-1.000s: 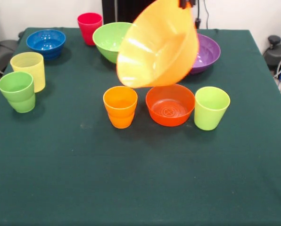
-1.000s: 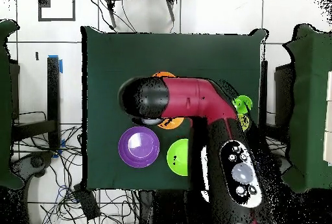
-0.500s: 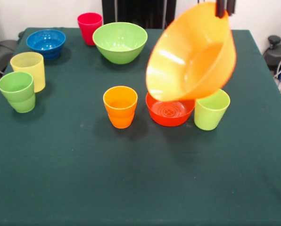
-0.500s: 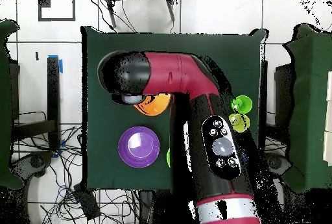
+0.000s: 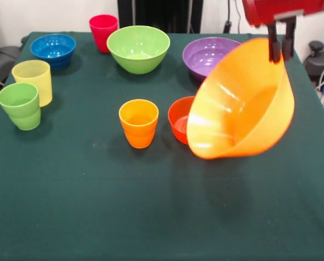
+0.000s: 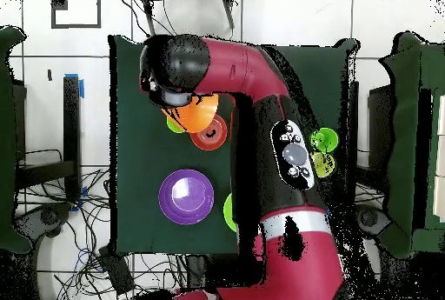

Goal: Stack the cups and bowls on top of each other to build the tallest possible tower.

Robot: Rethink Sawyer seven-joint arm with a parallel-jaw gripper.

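Tool (image 5: 278,50) pinching rim of big orange bowl (image 5: 241,103); bowl hangs tilted below tool, clear of table (image 5: 151,217), partly hiding small red-orange bowl (image 5: 179,118) behind it. Bowl likely light, stiff, glossy, slippery; thin rim is only hold, may swing. No readable labels or writing.

Red arm (image 6: 261,79) overhead, hand (image 5: 278,50) clamped, fingers pointing down
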